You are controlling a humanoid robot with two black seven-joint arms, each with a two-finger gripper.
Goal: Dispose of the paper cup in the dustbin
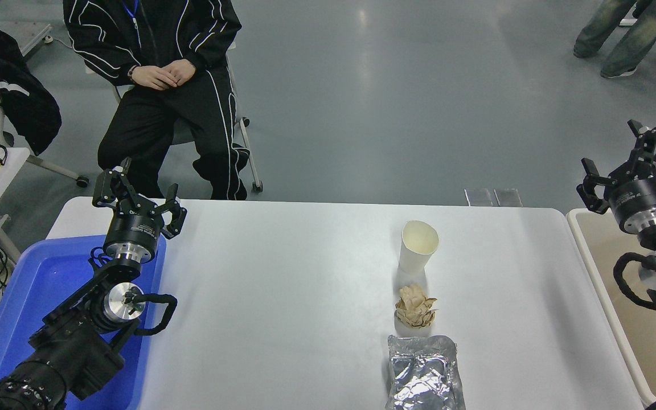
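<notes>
Paper cup upright on table, right of centre, mouth up, untouched. Right hand at right edge above dustbin, fingers spread wide, empty; cup lies left of it, nearer than left hand, parked wide over lower-left.

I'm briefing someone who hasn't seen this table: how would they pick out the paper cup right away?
On the white table, right of centre, three items lie in a line running away from the robot. The paper cup is the farthest, beyond the crumpled tan paper wad and the silver foil pouch. It alone stands upright: plain white, tapered, open mouth showing a cream inside.
</notes>
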